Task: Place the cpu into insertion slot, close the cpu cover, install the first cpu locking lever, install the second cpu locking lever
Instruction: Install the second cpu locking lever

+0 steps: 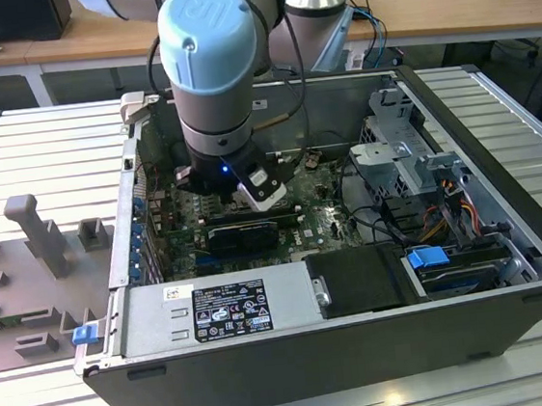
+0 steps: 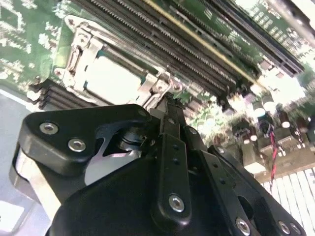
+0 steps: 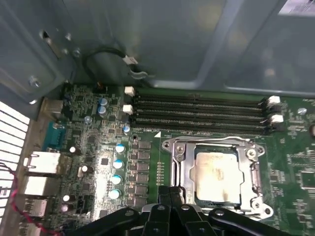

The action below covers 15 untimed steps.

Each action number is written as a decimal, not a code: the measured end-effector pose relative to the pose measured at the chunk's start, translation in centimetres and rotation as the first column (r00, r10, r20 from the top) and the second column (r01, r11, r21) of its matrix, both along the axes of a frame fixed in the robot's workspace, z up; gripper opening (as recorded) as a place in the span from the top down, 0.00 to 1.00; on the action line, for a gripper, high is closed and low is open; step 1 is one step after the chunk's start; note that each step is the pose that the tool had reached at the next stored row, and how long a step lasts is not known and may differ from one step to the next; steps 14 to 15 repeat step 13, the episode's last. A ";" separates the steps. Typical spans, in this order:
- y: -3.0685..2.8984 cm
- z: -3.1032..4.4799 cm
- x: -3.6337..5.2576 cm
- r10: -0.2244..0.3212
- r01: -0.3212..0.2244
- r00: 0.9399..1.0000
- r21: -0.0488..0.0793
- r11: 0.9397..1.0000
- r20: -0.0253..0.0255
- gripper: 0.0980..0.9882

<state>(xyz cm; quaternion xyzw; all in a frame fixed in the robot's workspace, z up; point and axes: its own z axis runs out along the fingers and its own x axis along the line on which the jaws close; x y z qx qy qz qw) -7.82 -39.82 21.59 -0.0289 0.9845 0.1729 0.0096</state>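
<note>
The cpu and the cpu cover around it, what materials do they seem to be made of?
The cpu has a pale silver-grey top with a dull, slightly stained sheen, so it is probably metal. The cpu cover is a thin frame plate with bright reflections on its edges and bends, which suggests stamped sheet metal, bare or plated.

The arm (image 1: pixel 234 32) has silver-grey tubes and pale-blue joint caps; its black gripper (image 2: pixel 170 105) linkage carries silver screws.
</note>
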 end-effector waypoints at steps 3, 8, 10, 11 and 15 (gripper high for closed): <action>0.00 1.63 0.00 0.000 0.000 1.000 0.000 1.000 0.000 0.99; 0.00 3.09 0.01 0.000 0.000 1.000 -0.001 1.000 -0.001 0.99; 0.00 3.85 0.01 0.000 0.000 1.000 -0.001 1.000 -0.001 0.99; 0.00 4.20 0.01 0.000 0.000 1.000 0.000 1.000 -0.001 0.99; 0.00 4.28 0.01 0.000 0.000 1.000 0.000 1.000 -0.001 0.99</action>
